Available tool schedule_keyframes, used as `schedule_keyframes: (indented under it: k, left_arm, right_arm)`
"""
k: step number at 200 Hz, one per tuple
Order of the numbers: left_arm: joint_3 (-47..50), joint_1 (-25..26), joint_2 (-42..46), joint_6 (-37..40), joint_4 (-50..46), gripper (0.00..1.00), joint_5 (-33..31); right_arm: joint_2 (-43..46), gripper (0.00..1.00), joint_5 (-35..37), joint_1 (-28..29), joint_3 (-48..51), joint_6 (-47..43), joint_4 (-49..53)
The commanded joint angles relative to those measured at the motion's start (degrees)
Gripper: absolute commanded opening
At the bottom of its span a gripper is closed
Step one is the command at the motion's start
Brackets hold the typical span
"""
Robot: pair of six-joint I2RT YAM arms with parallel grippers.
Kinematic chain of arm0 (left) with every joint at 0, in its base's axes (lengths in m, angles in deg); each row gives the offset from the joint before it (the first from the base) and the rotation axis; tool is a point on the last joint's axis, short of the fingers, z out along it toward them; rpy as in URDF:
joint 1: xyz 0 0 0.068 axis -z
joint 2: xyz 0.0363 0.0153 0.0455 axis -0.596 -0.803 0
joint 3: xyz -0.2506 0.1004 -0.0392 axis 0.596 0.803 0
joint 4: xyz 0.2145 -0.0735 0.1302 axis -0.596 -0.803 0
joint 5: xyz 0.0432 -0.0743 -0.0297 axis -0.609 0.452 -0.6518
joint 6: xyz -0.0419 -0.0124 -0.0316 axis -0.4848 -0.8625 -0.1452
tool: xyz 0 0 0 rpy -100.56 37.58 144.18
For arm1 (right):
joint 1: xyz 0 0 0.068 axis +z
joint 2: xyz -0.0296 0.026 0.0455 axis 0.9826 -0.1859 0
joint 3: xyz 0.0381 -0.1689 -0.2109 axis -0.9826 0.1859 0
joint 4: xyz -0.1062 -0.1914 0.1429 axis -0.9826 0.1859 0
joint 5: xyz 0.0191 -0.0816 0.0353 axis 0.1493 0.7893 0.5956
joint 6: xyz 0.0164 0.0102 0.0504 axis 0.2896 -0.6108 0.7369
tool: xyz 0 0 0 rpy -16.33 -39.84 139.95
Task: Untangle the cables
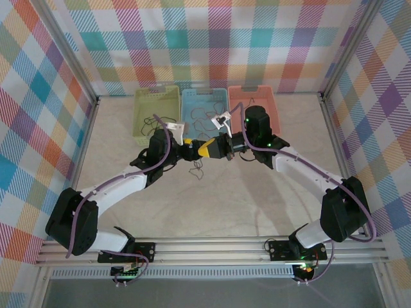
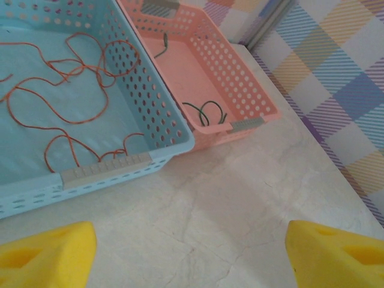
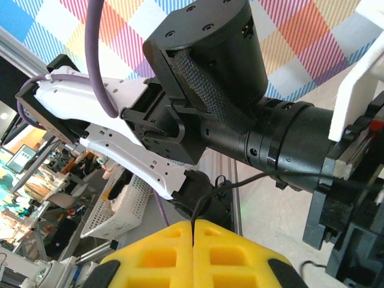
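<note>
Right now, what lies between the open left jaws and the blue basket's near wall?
Bare table, in the left wrist view; the orange cables lie inside the blue basket, behind that wall.

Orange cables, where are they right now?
In the left wrist view, the orange cables lie in loose loops on the floor of the blue basket, at the left, beside the pink basket on its right.

No text, brand, number or sign could be read. The grey strip [image 2: 107, 168] on the blue basket [image 2: 153, 105] rim, at about 8 o'clock in the left wrist view, and the grey strip [image 2: 246, 125] on the pink basket [image 2: 243, 81] rim, at about 2 o'clock, showed no legible lettering.
</note>
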Motion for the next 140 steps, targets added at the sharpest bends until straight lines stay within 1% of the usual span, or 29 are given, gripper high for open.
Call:
schedule_keyframes:
  k: [1,18,42,53,62,69,82,87,101,124,140]
  left_arm:
    - [-0.8,0.5,-0.2,1.6,-2.3,0.82,-3.5]
    - [-0.4,0.5,-0.1,2.7,-4.5,0.80,-5.7]
    - [-0.3,0.4,0.7,4.0,-8.2,0.78,-9.6]
    - [-0.5,0.3,1.0,4.6,-10.2,0.75,-11.3]
    - [-0.5,0.1,1.6,4.8,-11.1,0.70,-12.3]
    - [-0.4,0.0,2.0,5.0,-11.6,0.65,-12.8]
    - [-0.8,-0.4,2.4,5.3,-13.8,0.46,-14.4]
    - [-0.9,-0.6,2.5,5.3,-14.5,0.43,-15.0]
    - [-0.9,-1.3,3.1,5.4,-15.9,0.42,-15.7]
    - [-0.2,-2.9,4.1,4.9,-17.4,0.42,-16.8]
    - [0.1,-4.3,4.6,4.5,-18.6,0.42,-17.1]
  right_arm:
    - [3.9,0.00,-1.5,0.3,-0.8,-0.2,-0.8]
    - [7.0,0.00,-1.0,0.1,-2.1,-0.5,0.2]
    - [13.0,0.00,1.7,-0.9,-2.7,-2.9,3.6]
    - [15.4,0.00,2.2,-1.7,-2.7,-3.7,5.3]
    - [17.3,0.00,2.7,-2.5,-2.2,-4.3,6.5]
    - [18.9,0.00,3.3,-3.2,-1.8,-4.7,7.4]
    - [21.0,0.00,4.1,-4.6,-0.9,-5.2,8.4]
    - [21.7,0.00,4.6,-5.2,-0.6,-5.7,9.2]
    - [23.5,0.00,6.8,-6.3,-0.3,-6.9,11.7]
    - [26.1,0.00,9.6,-8.5,0.4,-6.9,11.9]
    - [27.6,0.00,12.5,-9.5,0.0,-8.5,14.1]
